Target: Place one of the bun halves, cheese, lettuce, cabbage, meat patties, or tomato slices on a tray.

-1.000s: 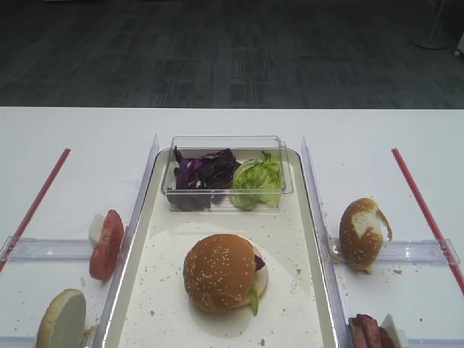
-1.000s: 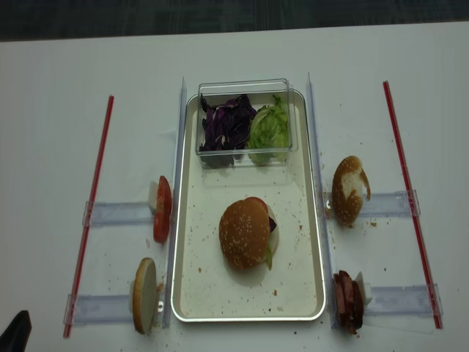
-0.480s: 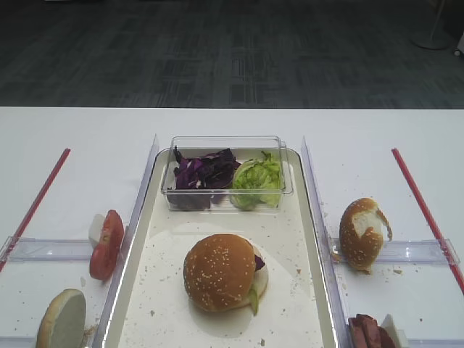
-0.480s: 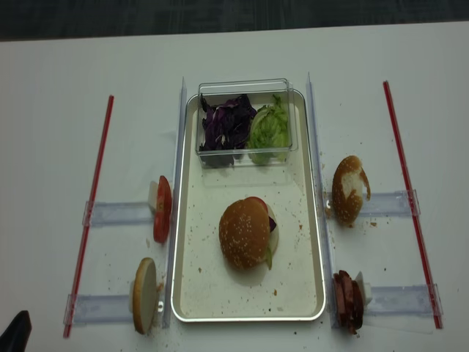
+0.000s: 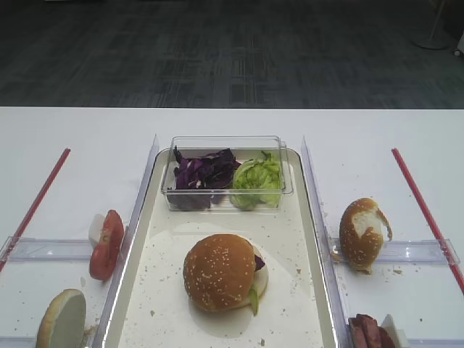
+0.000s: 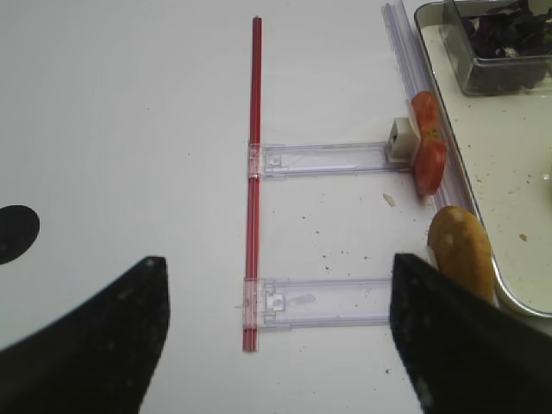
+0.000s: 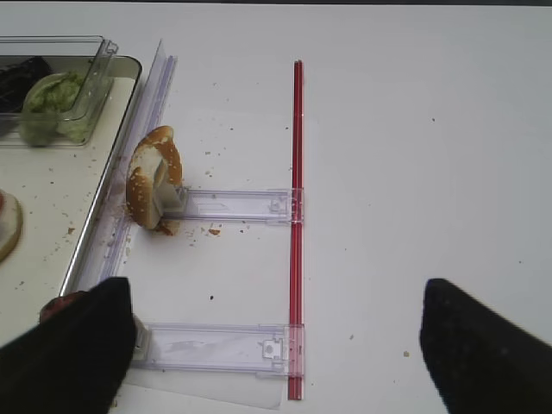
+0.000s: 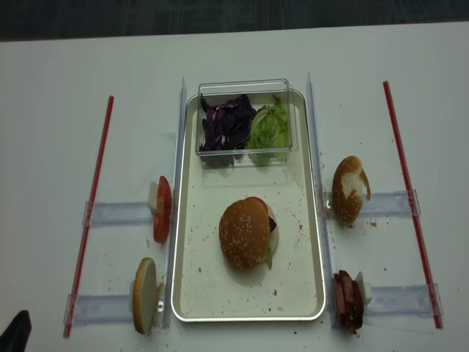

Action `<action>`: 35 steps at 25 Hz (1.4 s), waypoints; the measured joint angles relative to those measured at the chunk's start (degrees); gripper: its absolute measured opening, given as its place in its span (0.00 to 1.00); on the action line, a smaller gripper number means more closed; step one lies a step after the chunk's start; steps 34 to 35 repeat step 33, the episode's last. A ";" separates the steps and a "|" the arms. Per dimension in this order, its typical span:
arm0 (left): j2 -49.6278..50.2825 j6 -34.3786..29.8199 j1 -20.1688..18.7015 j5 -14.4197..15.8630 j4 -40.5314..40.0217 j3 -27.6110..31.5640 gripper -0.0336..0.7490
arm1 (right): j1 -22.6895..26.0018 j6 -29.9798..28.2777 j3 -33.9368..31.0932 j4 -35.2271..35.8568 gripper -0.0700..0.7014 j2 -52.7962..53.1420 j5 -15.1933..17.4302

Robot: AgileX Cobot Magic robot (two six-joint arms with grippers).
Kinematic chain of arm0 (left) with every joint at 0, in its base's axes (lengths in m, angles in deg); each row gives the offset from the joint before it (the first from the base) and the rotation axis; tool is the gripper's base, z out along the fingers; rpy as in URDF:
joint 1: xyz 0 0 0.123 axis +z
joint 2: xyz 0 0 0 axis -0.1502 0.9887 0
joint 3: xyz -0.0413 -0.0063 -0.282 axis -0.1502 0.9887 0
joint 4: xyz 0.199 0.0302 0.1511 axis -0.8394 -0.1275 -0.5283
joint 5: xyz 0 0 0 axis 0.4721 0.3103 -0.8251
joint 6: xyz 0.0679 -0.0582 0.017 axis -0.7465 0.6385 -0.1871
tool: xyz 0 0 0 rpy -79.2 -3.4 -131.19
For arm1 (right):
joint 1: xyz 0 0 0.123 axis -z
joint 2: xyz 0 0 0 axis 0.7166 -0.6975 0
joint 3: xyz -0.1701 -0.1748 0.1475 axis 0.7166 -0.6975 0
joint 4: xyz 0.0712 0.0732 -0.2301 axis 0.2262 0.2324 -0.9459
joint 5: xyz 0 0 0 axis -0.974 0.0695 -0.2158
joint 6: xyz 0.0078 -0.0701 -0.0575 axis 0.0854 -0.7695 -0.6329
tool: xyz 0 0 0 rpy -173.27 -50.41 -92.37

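The sesame bun half (image 5: 221, 272) (image 8: 245, 233) lies dome up in the middle of the cream tray (image 5: 293, 217) (image 8: 212, 286); red, purple and green layers peek out under it. Purple cabbage (image 5: 203, 172) and lettuce (image 5: 257, 181) fill the tub at the tray's far end. Tomato slices (image 5: 107, 244) (image 6: 429, 155) stand left of the tray, meat patties (image 5: 370, 332) (image 8: 347, 299) at its near right. Cheese is hidden. My left gripper (image 6: 276, 345) and right gripper (image 7: 276, 345) hang open over bare table, each holding nothing.
A torn seeded bun (image 5: 362, 233) (image 7: 153, 190) stands right of the tray, a pale flat-faced bun half (image 5: 64, 319) (image 6: 461, 250) at its near left. Clear plastic holders (image 7: 233, 205) and red strips (image 5: 36, 203) (image 5: 424, 210) lie on the white table. The clear tub (image 5: 225, 141) is on the tray.
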 joint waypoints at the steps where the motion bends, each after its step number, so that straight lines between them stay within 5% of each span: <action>1: 0.00 0.00 0.00 0.00 0.00 0.00 0.67 | 0.00 0.00 0.00 0.00 0.97 0.00 0.00; 35: 0.00 0.00 0.00 0.00 0.00 0.00 0.67 | 0.00 0.19 0.00 0.00 0.97 0.00 0.00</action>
